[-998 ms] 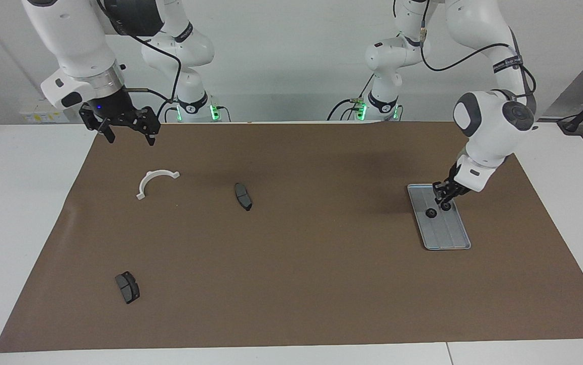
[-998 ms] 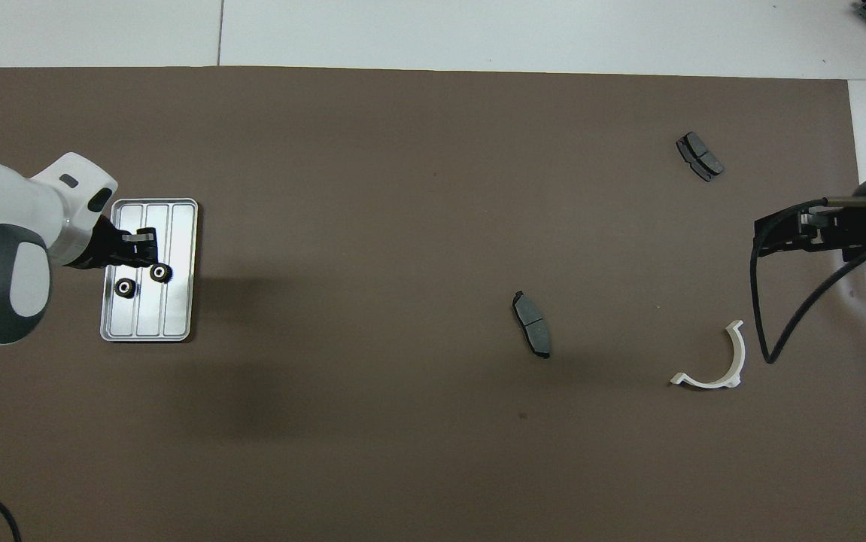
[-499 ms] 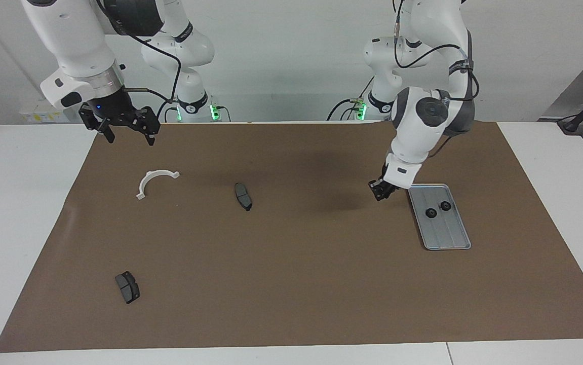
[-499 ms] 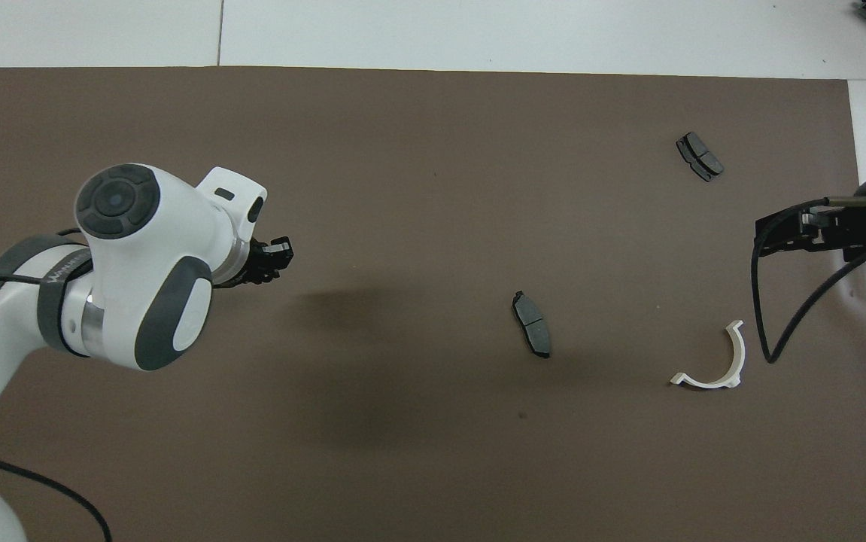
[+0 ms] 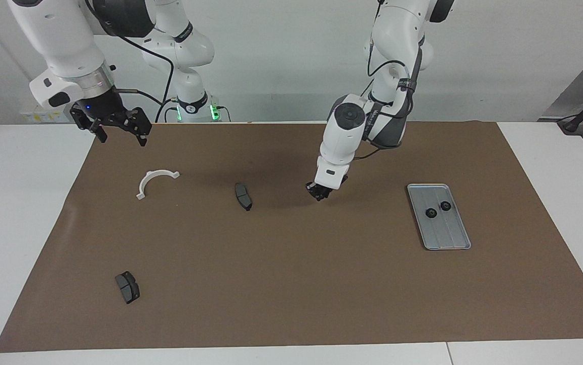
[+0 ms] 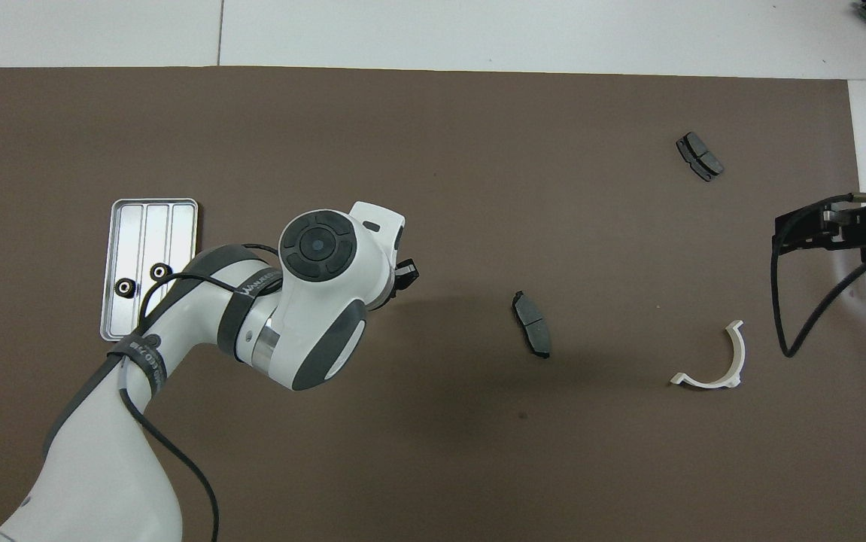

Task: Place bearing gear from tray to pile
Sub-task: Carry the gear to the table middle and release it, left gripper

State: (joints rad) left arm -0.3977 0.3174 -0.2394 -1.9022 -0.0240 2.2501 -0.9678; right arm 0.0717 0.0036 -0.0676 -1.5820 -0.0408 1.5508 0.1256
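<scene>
The silver tray (image 5: 445,233) lies at the left arm's end of the brown mat, also in the overhead view (image 6: 177,226). Two small black gears (image 5: 429,213) (image 5: 445,206) lie on it side by side. The pile's parts lie spread out: a white half-ring bracket (image 5: 147,178), one dark brake pad (image 5: 243,196) mid-mat and another (image 5: 127,287) farther from the robots. My left gripper (image 5: 319,192) hangs low over the bare mat between the tray and the mid-mat pad; I cannot see whether it holds anything. My right gripper (image 5: 114,133) is open and empty, raised over the mat's edge.
The brown mat (image 5: 291,284) covers most of the white table. In the overhead view my left arm's wrist (image 6: 320,301) hides most of the left gripper (image 6: 406,272) and some mat beside the tray. The right arm's black cable (image 6: 801,316) hangs near the bracket (image 6: 737,354).
My left gripper has left the tray and swung across the mat toward the mid-mat brake pad. Both gears lie on the tray as before. My right gripper shifted slightly outward.
</scene>
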